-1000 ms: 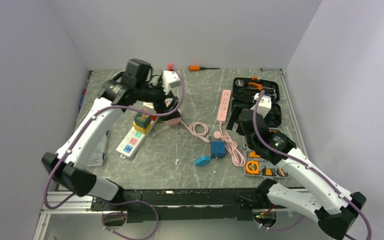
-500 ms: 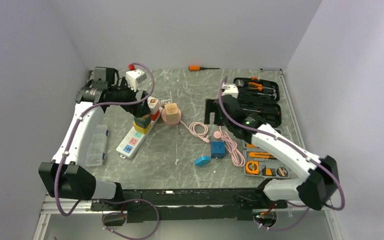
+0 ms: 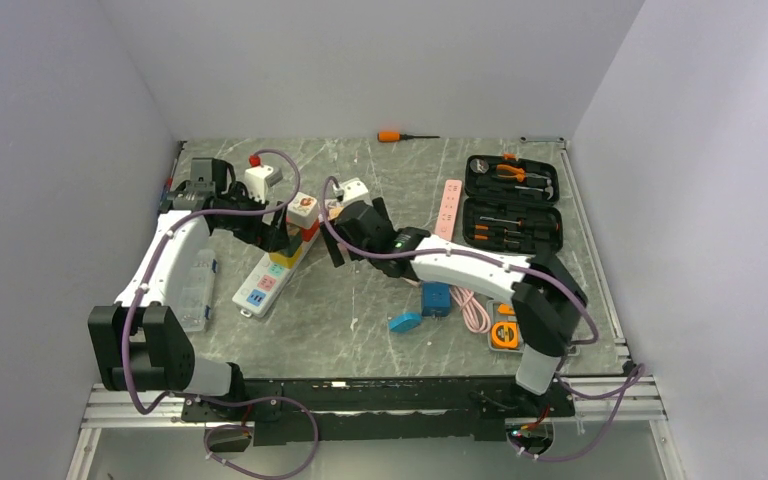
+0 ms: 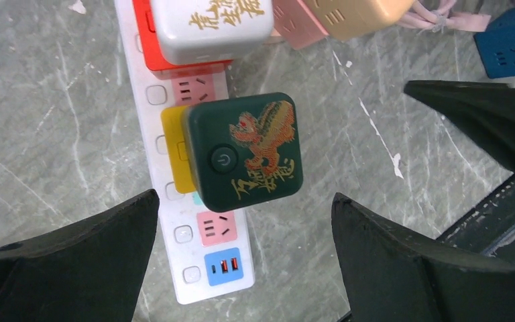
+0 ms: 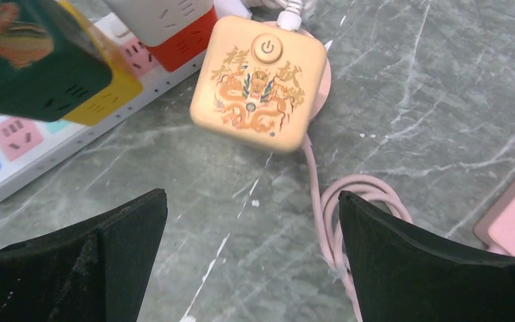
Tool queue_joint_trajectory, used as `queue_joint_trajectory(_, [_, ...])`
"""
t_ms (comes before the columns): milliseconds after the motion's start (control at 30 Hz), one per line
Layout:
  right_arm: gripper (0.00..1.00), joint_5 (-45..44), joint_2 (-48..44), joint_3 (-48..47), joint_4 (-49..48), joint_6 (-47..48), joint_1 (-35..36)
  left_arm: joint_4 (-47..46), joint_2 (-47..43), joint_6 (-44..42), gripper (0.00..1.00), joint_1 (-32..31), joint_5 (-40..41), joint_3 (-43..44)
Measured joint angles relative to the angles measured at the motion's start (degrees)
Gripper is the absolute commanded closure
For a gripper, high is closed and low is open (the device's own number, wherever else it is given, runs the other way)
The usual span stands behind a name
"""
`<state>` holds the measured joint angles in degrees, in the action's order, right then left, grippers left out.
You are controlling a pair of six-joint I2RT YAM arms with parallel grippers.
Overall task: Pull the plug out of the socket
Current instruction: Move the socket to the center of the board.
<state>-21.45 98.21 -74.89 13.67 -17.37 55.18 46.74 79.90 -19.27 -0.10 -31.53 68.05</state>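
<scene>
Your left gripper (image 4: 245,203) hangs wide open over the green plug (image 4: 245,151), which is seated in the white power strip (image 4: 186,258). Your right gripper (image 5: 251,201) gapes above the tan cube (image 5: 260,84). The open tool case (image 3: 513,199) holds orange-handled tools (image 3: 508,170).

My left gripper (image 4: 245,200) stood wide over the green plug (image 4: 245,151), and I saw bare room on both flanks for its fingers. Just beyond, the white-and-red plug (image 4: 204,30) crowded the same power strip (image 4: 198,251), leaving only a thin gap between the two. The right gripper (image 5: 253,198) hung close on the right, and a dark part of that arm narrowed that side. Below it the tan cube (image 5: 258,84) blocked the way, with a pink cable (image 5: 328,201) looped over the stone beside it. The tabletop (image 3: 360,310) nearer me lay open as far as the blue cube (image 3: 436,298).
</scene>
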Motion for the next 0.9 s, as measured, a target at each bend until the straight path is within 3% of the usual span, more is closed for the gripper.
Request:
queue_joint_trajectory(433, [0.01, -7.21, 15.5, -2.75, -10.12, 4.2, -0.17, -4.17, 3.23, 0.52, 0.01, -0.28, 3.48, 0.0])
queue_joint_trajectory(567, [0.13, -8.39, 16.28, -2.73, -16.2, 6.71, -0.17, -4.48, 3.5, 0.46, 0.0, -0.37, 3.63, 0.0])
queue_joint_trajectory(800, [0.44, -8.9, 16.31, 0.94, -26.67, 9.86, -0.15, -5.42, 3.45, 0.04, 0.01, -0.63, 4.79, -0.02])
queue_joint_trajectory(900, [0.49, -8.24, 15.1, 3.76, -29.68, 10.43, -0.09, -5.81, 3.3, 0.0, 0.01, -0.76, 5.09, -0.26])
